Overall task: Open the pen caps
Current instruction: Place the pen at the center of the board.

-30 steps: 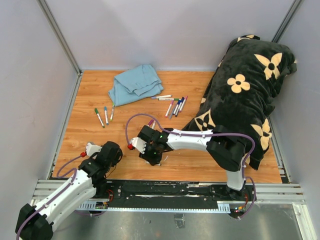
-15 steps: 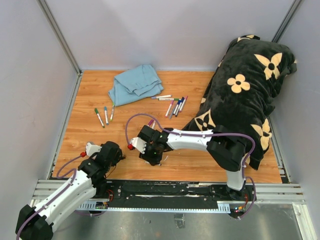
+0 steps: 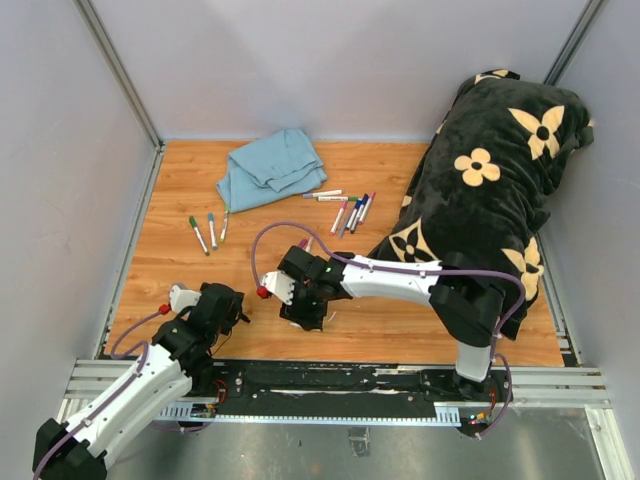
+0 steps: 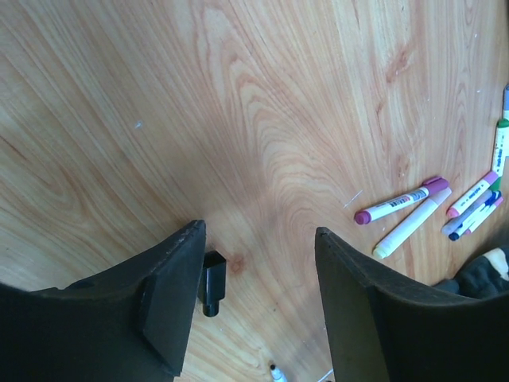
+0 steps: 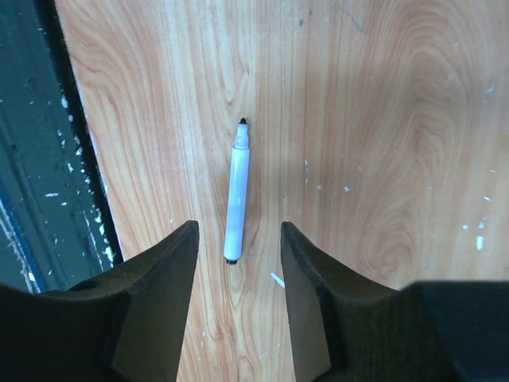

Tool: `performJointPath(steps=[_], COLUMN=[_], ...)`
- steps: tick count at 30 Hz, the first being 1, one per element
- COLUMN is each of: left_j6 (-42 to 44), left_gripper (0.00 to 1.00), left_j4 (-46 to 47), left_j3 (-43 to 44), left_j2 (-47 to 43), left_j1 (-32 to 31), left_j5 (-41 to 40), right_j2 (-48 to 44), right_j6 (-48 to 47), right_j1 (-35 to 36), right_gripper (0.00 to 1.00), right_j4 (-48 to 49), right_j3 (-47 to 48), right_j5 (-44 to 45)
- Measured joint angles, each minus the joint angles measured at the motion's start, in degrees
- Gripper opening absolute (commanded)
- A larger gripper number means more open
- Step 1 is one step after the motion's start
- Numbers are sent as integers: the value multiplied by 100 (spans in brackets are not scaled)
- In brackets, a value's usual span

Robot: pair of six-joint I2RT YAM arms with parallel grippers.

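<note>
Left wrist: stubby black cylindrical cap (image 4: pixel 213 284)

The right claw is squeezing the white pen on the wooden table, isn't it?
Not quite. The right claw is open, not squeezing. The white pen lies on the wooden table between the two fingers, with a gap on each side. The right wrist view shows it.

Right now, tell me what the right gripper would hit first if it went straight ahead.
The right gripper would most likely meet the white marker lying on the wooden table, lined up between its open fingers; depth is unclear.
</note>
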Motion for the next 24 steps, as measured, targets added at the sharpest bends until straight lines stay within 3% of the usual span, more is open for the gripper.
performJointPath(steps=[8, 15, 24], left_j6=[275, 748, 2192], left_gripper=[75, 77, 77], left_j4=[-525, -741, 251], left_j3=[190, 476, 514], left_j2=[-243, -520, -911], left_j1=[0, 0, 0], left_j5=[-26, -87, 284], right_j2=[-767, -1558, -2371], right_j6=[-470, -931, -1104], right_j1=[-188, -1014, -2341], right_gripper=[55, 55, 56], right_j4=[-184, -511, -695], right_j3=[-57, -153, -413], right_j5=[-319, -1202, -2483])
